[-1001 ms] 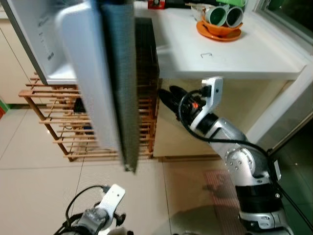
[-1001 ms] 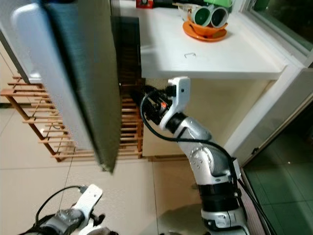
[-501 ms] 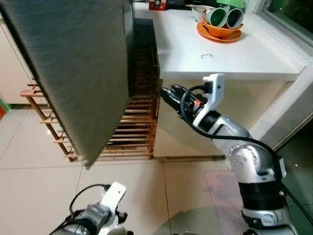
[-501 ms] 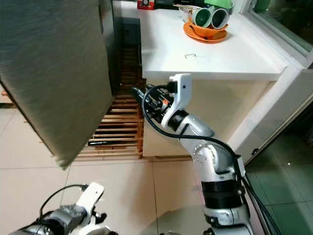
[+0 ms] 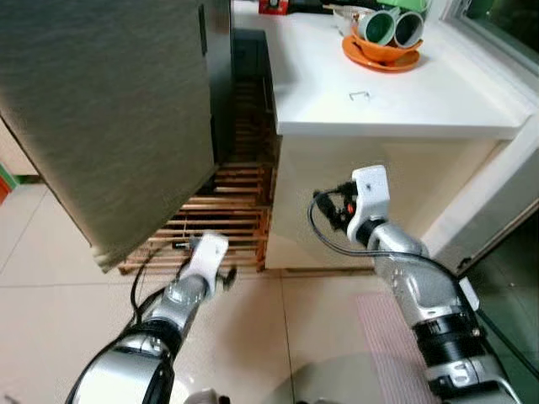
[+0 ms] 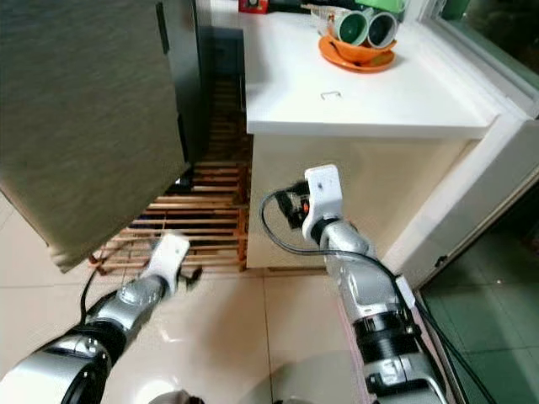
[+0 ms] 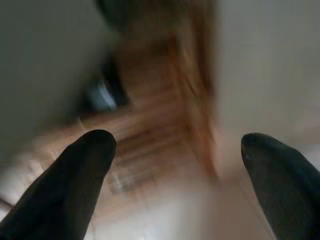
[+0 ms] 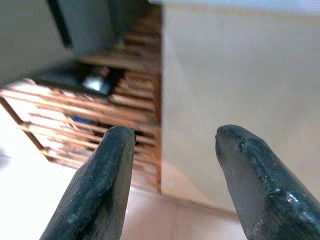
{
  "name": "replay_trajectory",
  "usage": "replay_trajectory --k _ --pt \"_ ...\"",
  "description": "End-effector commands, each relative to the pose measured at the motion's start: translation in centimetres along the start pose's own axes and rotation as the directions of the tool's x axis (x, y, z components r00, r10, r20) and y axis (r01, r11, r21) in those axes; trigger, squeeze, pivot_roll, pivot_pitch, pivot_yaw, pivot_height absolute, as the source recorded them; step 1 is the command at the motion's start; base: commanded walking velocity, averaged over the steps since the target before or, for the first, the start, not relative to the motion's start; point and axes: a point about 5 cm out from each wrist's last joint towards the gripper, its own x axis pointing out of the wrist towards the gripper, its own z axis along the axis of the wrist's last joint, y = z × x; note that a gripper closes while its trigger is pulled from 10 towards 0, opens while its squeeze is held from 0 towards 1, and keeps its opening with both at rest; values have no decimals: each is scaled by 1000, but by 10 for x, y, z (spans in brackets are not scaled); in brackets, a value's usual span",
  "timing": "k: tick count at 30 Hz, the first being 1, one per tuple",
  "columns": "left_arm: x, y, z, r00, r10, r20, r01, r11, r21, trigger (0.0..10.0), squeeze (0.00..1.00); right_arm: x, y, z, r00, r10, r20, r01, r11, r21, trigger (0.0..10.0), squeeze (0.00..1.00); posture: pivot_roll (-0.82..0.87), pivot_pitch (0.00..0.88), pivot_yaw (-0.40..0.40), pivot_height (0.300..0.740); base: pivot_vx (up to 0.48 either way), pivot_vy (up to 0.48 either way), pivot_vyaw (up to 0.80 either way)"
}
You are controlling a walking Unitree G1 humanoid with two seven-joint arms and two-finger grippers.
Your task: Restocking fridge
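A kitchen with pale floor tiles; a white counter on the right, the grey fridge door filling the upper left, and a wooden rack on the floor between them. A second ago the door stood edge-on with its white inner side in view; now its grey face is turned to the camera and it still hangs partly open, so the shutting step is not yet done. The right gripper, which reached toward the door's edge before, has drawn back in front of the counter's cream side panel, fingers spread and empty. The left gripper, low at the frame's bottom before, has risen toward the rack; its fingers are also parted and hold nothing; that view is blurred. On the counter's far end sits an orange bowl holding two green cups; a small red item lies at the back. The rack stands close under the door's lower corner and could foul either arm.
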Motion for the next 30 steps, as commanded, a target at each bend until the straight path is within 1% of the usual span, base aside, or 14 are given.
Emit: replay_trajectory --k 1,3,5,8,9,11,13,17,18,19,21,25,28,30 --pt "-19 10 -16 995 91 42 -91 996 -1 10000 0 -2 -5 -5 1000 -19 -2 19 1000 -17 10000 0 -6 0 -51 740 0 0 0" --pt "-20 14 -12 991 117 71 -117 993 -4 10000 0 -3 -5 -8 1000 -18 -10 18 1000 -14 10000 0 -3 0 -51 740 0 0 0" --pt "-18 26 4 969 195 150 -201 979 23 10000 0 -3 -5 -15 999 -10 -33 9 1000 -15 10000 0 0 0 -48 740 0 0 0" --pt "-21 46 16 915 337 221 -359 931 63 10000 0 -4 -7 -22 999 -3 -47 2 1000 -18 10000 0 -1 0 -48 740 0 0 0" --pt "-21 46 16 915 337 221 -359 931 63 10000 0 -4 -7 -22 999 -3 -47 2 1000 -18 10000 0 -1 0 -48 740 0 0 0" --pt "-25 59 23 878 407 253 -429 903 38 10000 0 -5 -10 -26 999 -6 -54 5 1000 -14 10000 0 0 0 -50 740 0 0 0" --pt "-28 66 25 865 435 249 -451 892 7 10000 0 -7 -12 -28 999 -16 -49 15 1000 -20 10000 0 2 0 -52 740 0 0 0" --pt "-29 65 28 869 437 232 -431 899 -77 10000 0 -9 -14 -29 999 -28 -27 27 999 -39 10000 0 -1 0 -47 740 0 0 0" --pt "-30 62 35 866 433 251 -419 901 -110 10000 0 -9 -15 -29 999 -38 -19 37 998 -41 10000 0 -1 0 -45 740 0 0 0" --pt "-30 62 35 866 433 251 -419 901 -110 10000 0 -9 -15 -29 999 -38 -19 37 998 -41 10000 0 -1 0 -45 740 0 0 0" --pt "-39 55 63 840 423 340 -386 906 -175 10000 0 -11 -17 -31 998 -57 -4 57 998 -39 10000 0 0 0 -42 740 0 0 0" --pt "-47 49 79 823 429 373 -367 902 -228 10000 0 -13 -19 -34 997 -73 2 73 997 -32 10000 0 7 0 -38 740 0 0 0" --pt "-47 46 81 824 432 365 -366 900 -239 10000 0 -13 -19 -35 996 -85 12 86 996 -18 10000 0 10 0 -38 740 0 0 0" --pt "-46 42 80 832 422 361 -368 906 -212 10000 0 -13 -18 -33 996 -90 26 90 996 -16 10000 0 8 0 -36 740 0 0 0"
